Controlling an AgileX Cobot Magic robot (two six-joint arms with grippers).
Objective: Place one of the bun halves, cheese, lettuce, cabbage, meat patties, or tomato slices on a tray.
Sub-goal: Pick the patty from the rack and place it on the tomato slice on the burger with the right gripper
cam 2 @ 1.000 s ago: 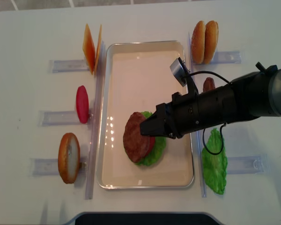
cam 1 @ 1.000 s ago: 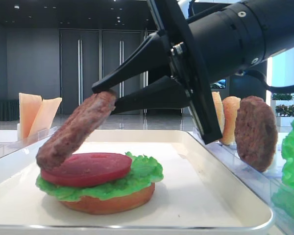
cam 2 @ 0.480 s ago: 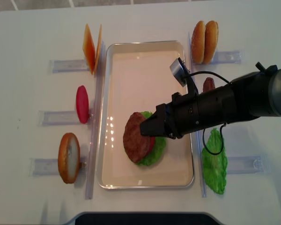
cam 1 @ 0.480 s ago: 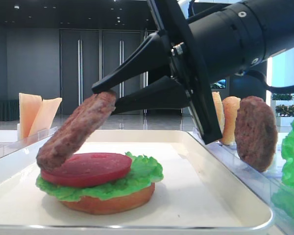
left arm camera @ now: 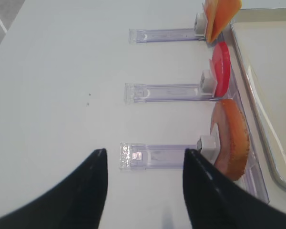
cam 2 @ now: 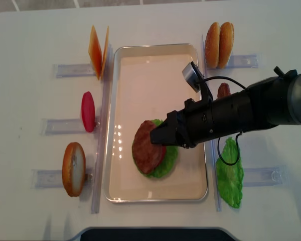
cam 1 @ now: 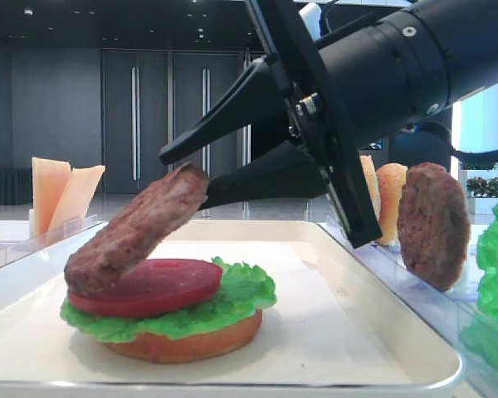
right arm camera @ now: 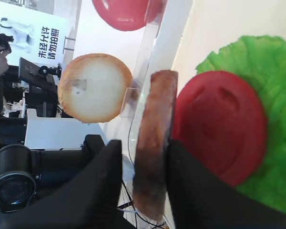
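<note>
White desk under me: my right pincer [cam 1: 191, 170] is spread around the meat patty [cam 1: 137, 225], which leans tilted on the tomato slice [cam 1: 145, 286] inside the tray [cam 1: 382, 332], nearly placed.

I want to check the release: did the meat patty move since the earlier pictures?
Yes. The meat patty has sunk slightly toward the tomato slice on the tray; its raised end sits lower against the doors behind, and the right end effector has widened.
</note>
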